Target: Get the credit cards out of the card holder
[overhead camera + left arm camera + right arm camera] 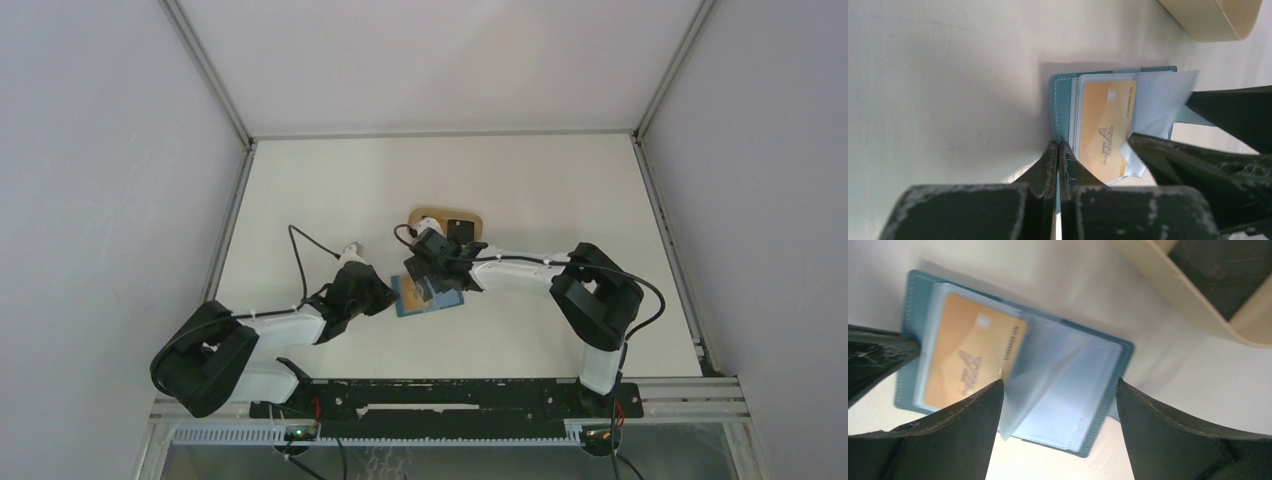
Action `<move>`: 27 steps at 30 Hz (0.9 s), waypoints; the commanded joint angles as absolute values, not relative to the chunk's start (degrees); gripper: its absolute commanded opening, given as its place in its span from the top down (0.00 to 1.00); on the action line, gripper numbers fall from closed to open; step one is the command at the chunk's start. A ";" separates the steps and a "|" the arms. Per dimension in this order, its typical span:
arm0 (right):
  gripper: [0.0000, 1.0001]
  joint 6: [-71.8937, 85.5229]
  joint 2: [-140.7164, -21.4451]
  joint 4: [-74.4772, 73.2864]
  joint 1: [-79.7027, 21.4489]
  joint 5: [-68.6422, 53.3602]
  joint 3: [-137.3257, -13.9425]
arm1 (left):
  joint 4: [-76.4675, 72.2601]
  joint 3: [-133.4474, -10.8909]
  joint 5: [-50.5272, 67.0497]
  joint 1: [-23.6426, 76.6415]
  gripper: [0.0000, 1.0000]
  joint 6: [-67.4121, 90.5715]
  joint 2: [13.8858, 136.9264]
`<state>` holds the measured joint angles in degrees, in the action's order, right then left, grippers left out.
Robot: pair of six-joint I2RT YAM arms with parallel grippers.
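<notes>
Card holder [425, 303] open flat on desk [330, 190], near centre, just at 6 o'clock of tray [432, 214]. Gold card [1105, 130] in clear sleeve, holder's 9 o'clock half. Left jaws together, clamped on holder's 9 o'clock edge. Right jaws wide apart above holder, one finger [963, 430] touching raised clear sleeve [1048, 360].

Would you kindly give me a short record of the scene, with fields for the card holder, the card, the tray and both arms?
card holder: lying open on the table
card: gold, inside a clear pocket
loose clear pocket: raised between the right jaws
left gripper: shut, tips at the holder's edge
right gripper: open over the holder
tray: beyond the holder, not touching it
</notes>
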<state>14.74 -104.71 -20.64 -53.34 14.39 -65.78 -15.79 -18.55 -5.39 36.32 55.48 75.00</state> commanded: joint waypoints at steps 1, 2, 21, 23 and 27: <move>0.09 12.19 -101.44 -23.41 -52.39 19.30 -65.50 | -11.84 -17.21 -5.88 36.38 1.00 54.01 75.49; 0.09 12.07 -101.04 -23.77 -52.38 19.74 -65.44 | -11.93 -17.12 -5.82 36.36 1.00 53.97 75.57; 0.05 10.91 -95.51 -31.15 -52.12 23.67 -63.37 | -12.87 -16.79 -5.32 36.31 1.00 54.01 76.16; 0.05 10.14 -94.87 -32.31 -51.80 24.75 -63.81 | -13.00 -16.78 -5.26 36.36 1.00 54.03 76.29; 0.04 9.11 -93.35 -36.90 -50.47 29.29 -66.76 | -13.00 -16.71 -5.19 36.39 1.00 54.01 76.21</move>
